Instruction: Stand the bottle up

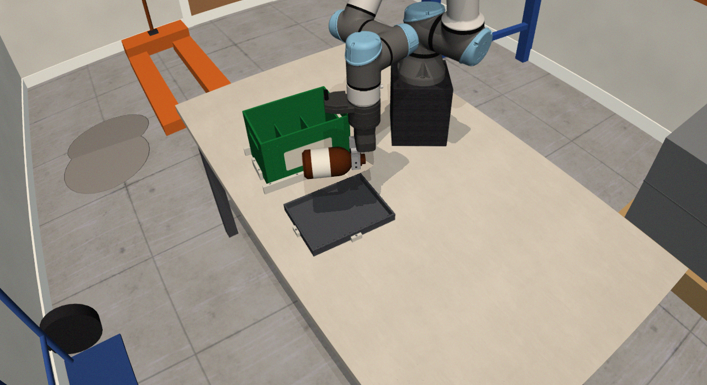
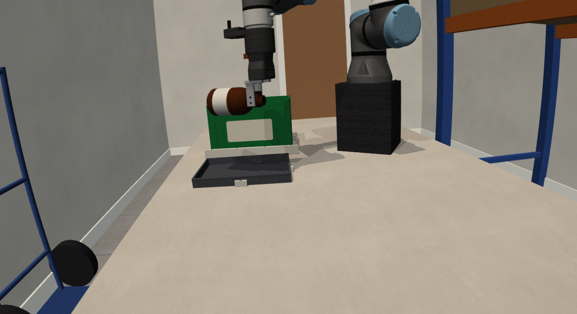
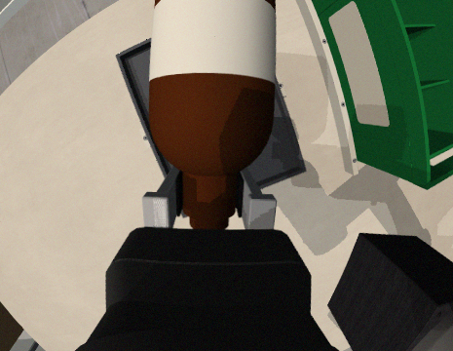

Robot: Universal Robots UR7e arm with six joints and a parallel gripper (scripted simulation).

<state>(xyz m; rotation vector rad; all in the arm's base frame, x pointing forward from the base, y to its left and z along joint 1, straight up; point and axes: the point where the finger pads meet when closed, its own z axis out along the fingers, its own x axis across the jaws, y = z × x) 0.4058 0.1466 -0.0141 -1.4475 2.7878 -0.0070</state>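
Note:
A brown bottle (image 1: 327,162) (image 2: 230,101) (image 3: 212,111) with a white label hangs lying on its side in the air, well above the dark grey tray (image 1: 346,223) (image 2: 217,175) (image 3: 132,72). My gripper (image 1: 358,161) (image 2: 254,98) (image 3: 209,181) points down and is shut on the bottle's neck. The bottle's base points away from the arm, toward the table's left edge. The tray lies flat on the table with nothing in it, just in front of the green crate (image 1: 277,135) (image 2: 278,122) (image 3: 408,58).
The green crate stands on a pale base strip (image 1: 281,185) (image 2: 249,152) right behind the tray, level with the held bottle. The arm's black pedestal (image 1: 421,110) (image 2: 368,116) (image 3: 389,306) stands to the right. The table's left edge (image 1: 257,234) runs close to the tray.

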